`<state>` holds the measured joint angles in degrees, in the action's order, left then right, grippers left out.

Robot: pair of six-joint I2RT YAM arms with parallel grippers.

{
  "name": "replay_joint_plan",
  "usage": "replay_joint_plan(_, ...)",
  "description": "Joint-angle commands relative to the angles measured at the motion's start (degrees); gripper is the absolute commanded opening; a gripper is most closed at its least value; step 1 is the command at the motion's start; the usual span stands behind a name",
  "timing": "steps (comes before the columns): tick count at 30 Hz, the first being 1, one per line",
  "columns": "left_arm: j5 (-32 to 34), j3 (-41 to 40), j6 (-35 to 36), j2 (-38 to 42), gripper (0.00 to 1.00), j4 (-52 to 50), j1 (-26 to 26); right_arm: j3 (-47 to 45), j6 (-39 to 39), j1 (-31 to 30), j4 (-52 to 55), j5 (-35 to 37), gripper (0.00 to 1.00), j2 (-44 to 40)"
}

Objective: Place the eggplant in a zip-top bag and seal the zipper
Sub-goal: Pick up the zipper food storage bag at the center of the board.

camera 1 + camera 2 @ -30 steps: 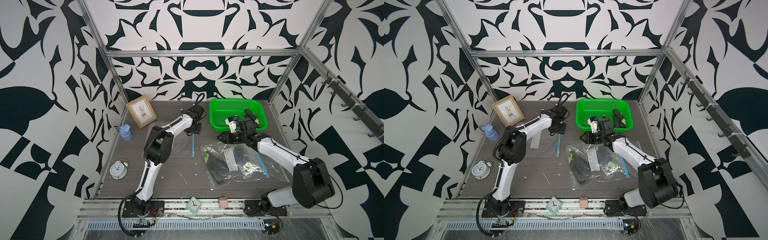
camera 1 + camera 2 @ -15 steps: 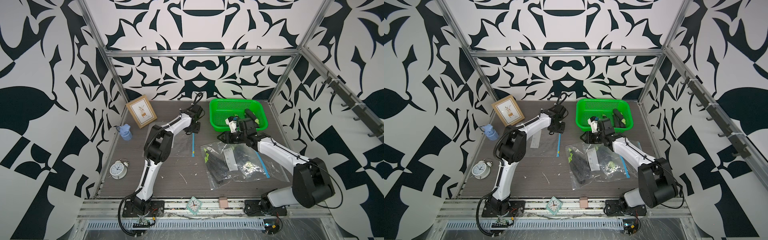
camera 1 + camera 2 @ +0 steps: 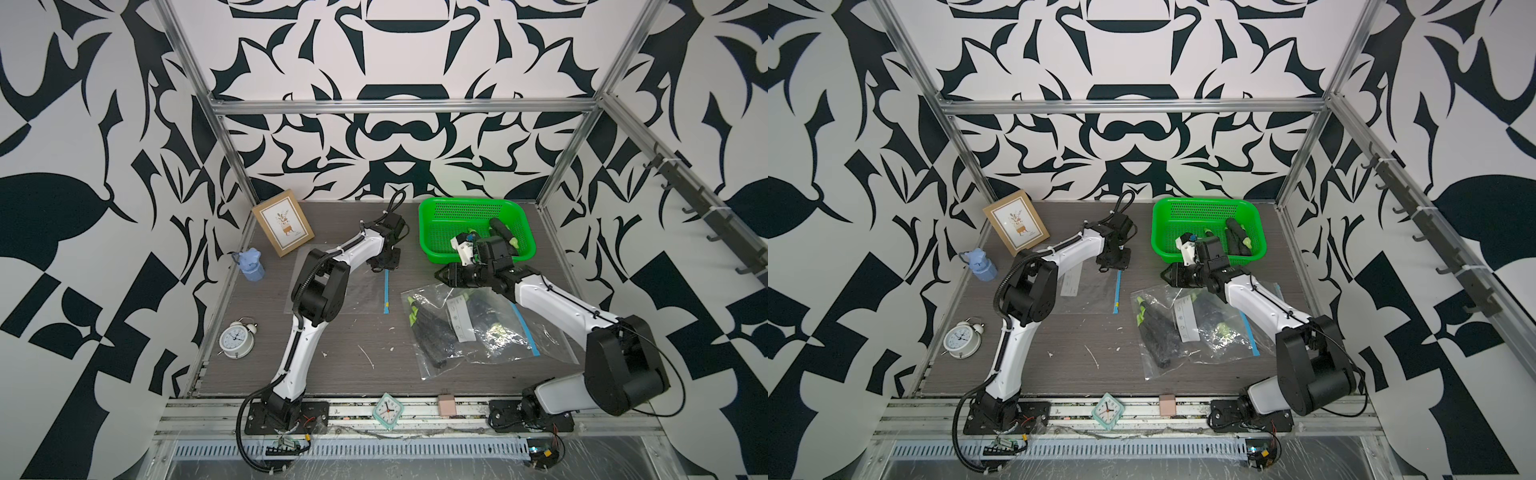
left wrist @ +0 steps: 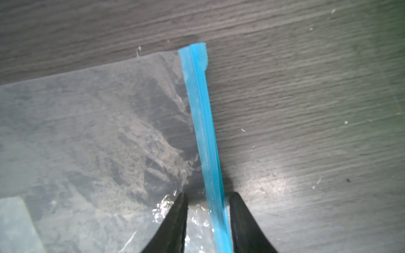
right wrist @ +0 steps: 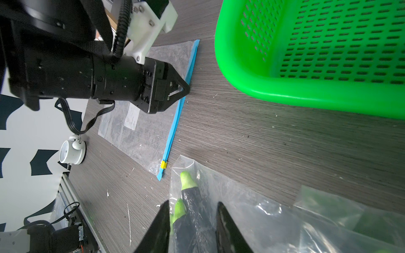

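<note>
The left gripper (image 4: 209,195) is set astride the blue zipper (image 4: 200,109) of the empty zip-top bag (image 4: 87,120), with its jaws apart, probably so that this end can be pinched. The right gripper (image 5: 192,203) is held unclenched and empty above the filled bags (image 5: 241,208). The eggplant (image 3: 498,228) is left in the green basket (image 3: 465,202). Compared with one second before, the left jaws are narrowed and the arms are hardly moved.

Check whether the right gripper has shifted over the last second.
No. The right gripper keeps the same spot just off the green basket's near corner, over the filled bag's edge.
</note>
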<state>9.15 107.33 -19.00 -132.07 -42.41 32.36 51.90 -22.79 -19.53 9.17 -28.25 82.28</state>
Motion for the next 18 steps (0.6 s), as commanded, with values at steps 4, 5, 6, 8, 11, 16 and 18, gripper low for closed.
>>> replay_joint_plan(4, -0.87, -0.86, -0.26, -0.97, 0.32, -0.16, -0.38, 2.15, 0.78, 0.11, -0.4, 0.48, 0.36, -0.05)
replay_joint_plan(5, -0.93, -0.91, -0.31, -0.91, 0.32, -0.12, -0.43, 2.15, 0.77, 0.11, -0.36, 0.53, 0.36, -0.15)
replay_joint_plan(6, -0.89, -0.98, -0.29, -0.9, 0.31, 0.0, -0.46, 2.15, 0.87, 0.11, -0.3, 0.61, 0.36, -0.24)
replay_joint_plan(8, -0.9, -1.05, -0.24, -0.84, 0.28, 0.02, -0.5, 2.23, 0.83, 0.11, -0.05, 0.81, 0.36, -0.36)
replay_joint_plan(11, -0.9, -1.36, -0.24, -0.38, 0.23, 0.15, -0.53, 2.51, 1.08, 0.11, 0.62, 1.21, 0.36, -0.63)
replay_joint_plan(16, -1.17, -1.79, -0.08, 0.66, 0.04, 0.14, -0.54, 2.68, 1.11, 0.11, 1.38, 1.88, 0.35, -1.15)
replay_joint_plan(18, -1.23, -2.14, -0.1, 1.34, 0.0, 0.09, -0.55, 2.72, 0.99, 0.11, 1.38, 1.87, 0.35, -1.22)
